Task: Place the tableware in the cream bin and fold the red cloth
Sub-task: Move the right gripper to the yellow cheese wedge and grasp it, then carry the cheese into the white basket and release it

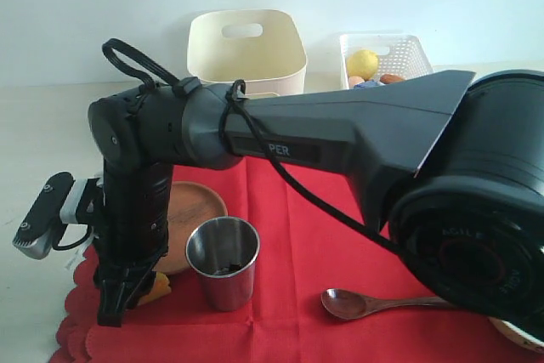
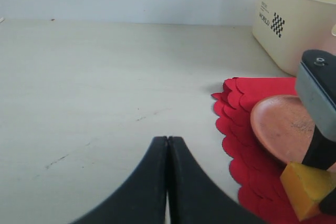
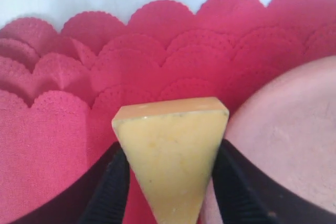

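The red cloth (image 1: 297, 235) lies spread under a brown plate (image 1: 191, 210), a steel cup (image 1: 223, 261) and a dark wooden spoon (image 1: 357, 303). The rim of a bowl (image 1: 518, 333) peeks out at the lower right corner. The cream bin (image 1: 246, 53) stands behind the cloth. My right gripper (image 3: 169, 150) reaches across to the cloth's left edge beside the plate (image 3: 294, 129), its fingers pressed on both sides of a yellow cheese wedge (image 3: 170, 150). My left gripper (image 2: 168, 139) is shut and empty over bare table left of the cloth (image 2: 247, 145).
A white lattice basket (image 1: 399, 53) holding a lemon (image 1: 363, 63) and other food stands right of the cream bin. The right arm's long dark body spans the scene above the cloth. Bare table (image 2: 105, 87) stretches left of the cloth.
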Robot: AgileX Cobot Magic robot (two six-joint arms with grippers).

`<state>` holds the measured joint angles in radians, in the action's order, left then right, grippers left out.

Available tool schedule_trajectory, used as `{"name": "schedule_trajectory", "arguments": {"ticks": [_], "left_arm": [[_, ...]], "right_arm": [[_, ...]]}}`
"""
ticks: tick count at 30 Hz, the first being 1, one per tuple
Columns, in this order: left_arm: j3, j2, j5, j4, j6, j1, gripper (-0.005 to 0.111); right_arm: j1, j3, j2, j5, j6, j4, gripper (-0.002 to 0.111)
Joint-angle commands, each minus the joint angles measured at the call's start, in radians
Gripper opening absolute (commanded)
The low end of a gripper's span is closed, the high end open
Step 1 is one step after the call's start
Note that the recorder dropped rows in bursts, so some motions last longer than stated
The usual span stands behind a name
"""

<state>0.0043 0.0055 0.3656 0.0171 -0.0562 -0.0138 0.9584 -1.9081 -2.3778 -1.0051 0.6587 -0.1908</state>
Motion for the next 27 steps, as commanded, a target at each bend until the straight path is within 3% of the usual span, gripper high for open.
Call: {"name": "schedule_trajectory", "arguments": {"ticks": [1, 18, 27], "left_arm": [[-0.004, -0.006, -0.014, -0.002, -0.003, -0.007, 0.000], [-0.004, -0.006, -0.014, -0.002, -0.003, -0.007, 0.000], [-0.004, -0.006, -0.014, -0.002, -0.003, -0.007, 0.000]], "right_arm": [[0.002, -0.007, 0.030, -0.013, -0.015, 0.014, 0.000], [-0.041, -0.007, 0.267, -0.055, -0.115, 0.003, 0.000], [-0.317, 0.012, 0.476, -0.042, -0.174, -0.066, 0.000]]}}
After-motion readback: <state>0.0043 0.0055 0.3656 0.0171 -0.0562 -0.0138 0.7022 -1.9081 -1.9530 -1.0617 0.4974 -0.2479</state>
